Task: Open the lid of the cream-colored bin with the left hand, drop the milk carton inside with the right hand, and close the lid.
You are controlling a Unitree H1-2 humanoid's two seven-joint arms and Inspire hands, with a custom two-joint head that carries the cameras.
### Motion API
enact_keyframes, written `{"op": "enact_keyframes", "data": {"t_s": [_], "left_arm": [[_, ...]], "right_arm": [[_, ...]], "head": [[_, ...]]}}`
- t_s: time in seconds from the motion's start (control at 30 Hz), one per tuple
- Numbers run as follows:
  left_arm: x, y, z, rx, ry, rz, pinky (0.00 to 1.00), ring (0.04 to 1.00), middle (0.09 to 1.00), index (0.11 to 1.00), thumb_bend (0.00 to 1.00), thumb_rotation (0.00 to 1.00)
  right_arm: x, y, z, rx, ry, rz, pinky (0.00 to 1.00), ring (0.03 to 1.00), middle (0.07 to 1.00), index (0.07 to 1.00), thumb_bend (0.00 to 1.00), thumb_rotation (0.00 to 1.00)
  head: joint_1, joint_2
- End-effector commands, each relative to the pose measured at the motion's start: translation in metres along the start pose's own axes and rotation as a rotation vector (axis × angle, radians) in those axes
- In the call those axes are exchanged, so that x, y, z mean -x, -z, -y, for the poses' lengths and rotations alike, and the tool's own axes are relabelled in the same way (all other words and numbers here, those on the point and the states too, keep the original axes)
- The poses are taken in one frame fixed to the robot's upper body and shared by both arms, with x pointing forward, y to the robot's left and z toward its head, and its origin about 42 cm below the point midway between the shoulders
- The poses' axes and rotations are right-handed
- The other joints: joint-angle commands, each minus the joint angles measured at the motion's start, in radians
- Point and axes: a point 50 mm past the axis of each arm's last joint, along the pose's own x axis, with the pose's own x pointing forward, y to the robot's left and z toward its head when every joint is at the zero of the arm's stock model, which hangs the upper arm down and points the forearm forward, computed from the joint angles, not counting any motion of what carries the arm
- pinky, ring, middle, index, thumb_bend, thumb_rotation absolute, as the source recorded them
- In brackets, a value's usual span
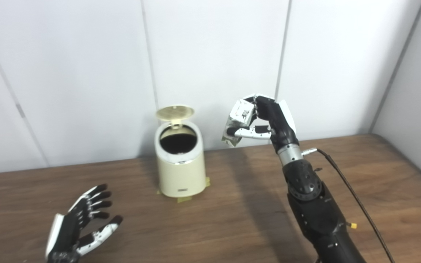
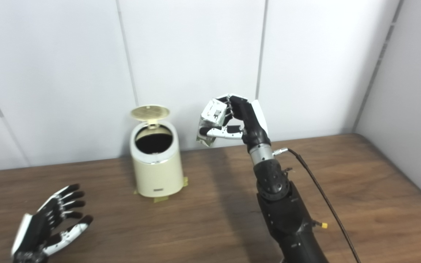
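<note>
Showing the carry stage of the task, the crumpled milk carton (image 1: 239, 122) was held aloft in the right hand (image 1: 265, 118), whose fingers (image 1: 260, 106) wrapped over its top while the thumb (image 1: 250, 133) pressed beneath it. The carton hung well above the wooden table (image 1: 360, 175), to the right of the cream-colored bin (image 1: 181, 164) and higher than its rim, a height that probably let it pass over the opening without striking the wall. It was not yet over the mouth, so the drop had not been made.

The bin stood upright near the back wall (image 1: 86, 73), its hinged lid (image 1: 174, 112) tipped up behind the dark opening (image 1: 178, 143), which left the mouth free to receive the carton from above. Strips of tape (image 1: 184, 199) showed at the base, apparently fixing the bin so that it would not slide when the lid was worked.

The left hand (image 1: 82, 224) rested low near the table's front-left area, well apart from the bin, fingers partly curled and holding nothing. That position likely kept it clear of the right arm's path while leaving it available to close the lid afterward.

A cable (image 1: 356, 199) ran from the right wrist toward the bottom edge.
</note>
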Motion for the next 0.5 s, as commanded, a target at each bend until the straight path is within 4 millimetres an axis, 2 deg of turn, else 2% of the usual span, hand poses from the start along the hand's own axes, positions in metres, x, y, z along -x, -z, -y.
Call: {"op": "enact_keyframes", "data": {"t_s": [0.0, 0.47], "left_arm": [[0.004, 0.003, 0.018, 0.012, 0.000, 0.000, 0.62, 0.718, 0.784, 0.827, 0.63, 0.15], [0.001, 0.000, 0.035, 0.041, -0.006, 0.000, 0.59, 0.716, 0.784, 0.824, 0.63, 0.13]], "right_arm": [[-0.032, -0.046, -0.004, -0.037, 0.024, 0.132, 0.32, 0.414, 0.485, 0.516, 0.52, 0.00], [-0.038, -0.068, -0.052, -0.120, -0.033, 0.139, 0.32, 0.416, 0.480, 0.510, 0.52, 0.00]], "head": [[0.016, 0.000], [0.080, -0.004]]}}
